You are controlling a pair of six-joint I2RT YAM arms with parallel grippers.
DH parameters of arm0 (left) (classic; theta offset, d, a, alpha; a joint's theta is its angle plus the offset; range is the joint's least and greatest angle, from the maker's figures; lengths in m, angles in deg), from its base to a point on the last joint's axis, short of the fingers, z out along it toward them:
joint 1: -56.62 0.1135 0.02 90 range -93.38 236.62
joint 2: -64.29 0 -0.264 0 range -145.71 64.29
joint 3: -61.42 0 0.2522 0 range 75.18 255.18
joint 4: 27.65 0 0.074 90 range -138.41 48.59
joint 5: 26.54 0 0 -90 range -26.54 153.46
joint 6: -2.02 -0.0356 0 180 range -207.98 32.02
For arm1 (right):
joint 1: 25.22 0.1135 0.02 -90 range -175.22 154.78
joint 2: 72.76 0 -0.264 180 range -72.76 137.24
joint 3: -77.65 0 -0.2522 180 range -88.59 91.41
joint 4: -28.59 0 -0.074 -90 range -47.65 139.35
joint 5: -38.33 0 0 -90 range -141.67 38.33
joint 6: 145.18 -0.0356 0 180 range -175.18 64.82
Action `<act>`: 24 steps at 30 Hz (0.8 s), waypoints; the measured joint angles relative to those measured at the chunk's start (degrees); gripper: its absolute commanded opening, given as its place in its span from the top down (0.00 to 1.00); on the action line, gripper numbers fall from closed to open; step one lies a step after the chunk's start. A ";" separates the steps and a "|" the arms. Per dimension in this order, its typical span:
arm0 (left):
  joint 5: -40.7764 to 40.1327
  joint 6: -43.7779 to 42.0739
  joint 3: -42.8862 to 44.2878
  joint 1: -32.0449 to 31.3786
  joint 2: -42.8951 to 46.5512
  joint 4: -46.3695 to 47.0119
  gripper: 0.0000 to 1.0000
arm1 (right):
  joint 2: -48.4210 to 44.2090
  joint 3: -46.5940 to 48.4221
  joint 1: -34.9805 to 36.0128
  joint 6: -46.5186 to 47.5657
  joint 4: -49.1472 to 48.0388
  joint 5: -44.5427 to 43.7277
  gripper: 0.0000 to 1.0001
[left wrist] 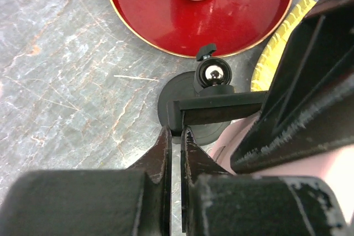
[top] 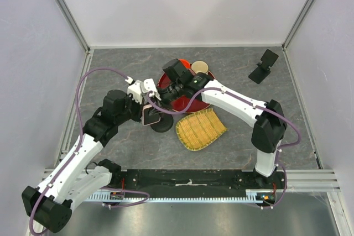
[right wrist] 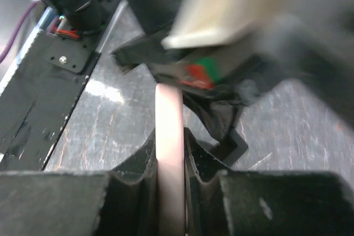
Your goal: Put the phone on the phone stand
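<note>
Site type: a robotics test cell in a laboratory setting, not a domestic or retail space.

Grounds:
- The work area is enclosed on three sides by plain white wall panels [top: 182, 4] set in aluminium profile posts [top: 64, 9].
- The left arm [top: 72, 164] and right arm [top: 238, 100] are bolted to a black mounting rail [top: 188, 178] at the near edge of a grey stone-pattern table [top: 127, 147].
- Purple cables [top: 78, 109] loop along the arms.
- A slotted cable duct [top: 182, 196] runs beside the rail.
- Household items on the table are a red tray [top: 191, 105] and a woven bamboo tray [top: 200, 130].
</note>
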 measured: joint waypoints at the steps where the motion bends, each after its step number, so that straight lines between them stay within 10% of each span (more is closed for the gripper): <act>1: -1.14 1.25 -0.02 -0.20 0.09 0.04 0.98 | -0.85 -1.31 0.13 -2.84 -2.16 -2.54 1.00; 13: -14.47 9.97 -2.67 -4.07 7.10 0.66 0.98 | -14.05 -21.35 6.21 -37.48 -25.88 -38.40 1.00; 24: -17.29 12.59 -2.60 -4.11 8.61 -1.05 0.98 | -11.63 -16.96 15.39 -48.63 -23.74 -63.71 1.00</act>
